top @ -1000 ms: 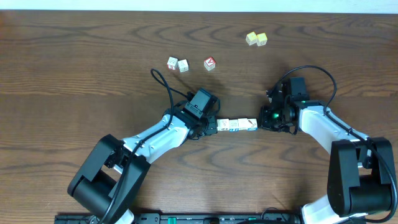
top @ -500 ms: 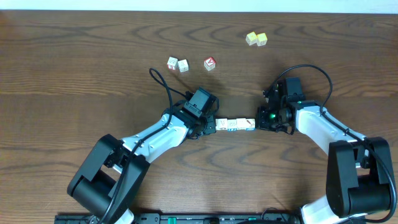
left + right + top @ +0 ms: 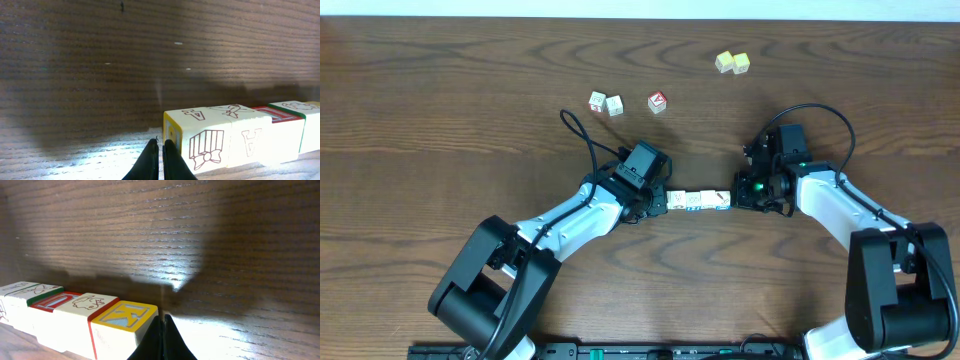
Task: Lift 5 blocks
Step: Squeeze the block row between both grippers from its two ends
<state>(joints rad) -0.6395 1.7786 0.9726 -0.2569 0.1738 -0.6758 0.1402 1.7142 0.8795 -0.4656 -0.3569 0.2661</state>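
Several white printed blocks [image 3: 699, 200] lie end to end in one straight row at mid-table. My left gripper [image 3: 659, 203] is shut, and its closed tips press the row's left end. My right gripper [image 3: 736, 193] is shut too, with its tips against the right end. In the left wrist view the closed left gripper [image 3: 160, 145] touches the yellow-edged end block [image 3: 200, 142]. In the right wrist view the closed right gripper [image 3: 163, 321] meets the end block with the yellow K face [image 3: 122, 320]. Whether the row rests on the table, I cannot tell.
Two more white cubes [image 3: 597, 101] [image 3: 614, 104] and a red-faced cube [image 3: 657, 101] sit behind the left arm. Two pale yellow cubes [image 3: 732, 62] lie at the far back. A black cable [image 3: 582, 135] loops over the wood table [image 3: 440, 120].
The right gripper has nudged slightly left, and the block row shifted a little left with it, staying pinched between the two shut grippers.
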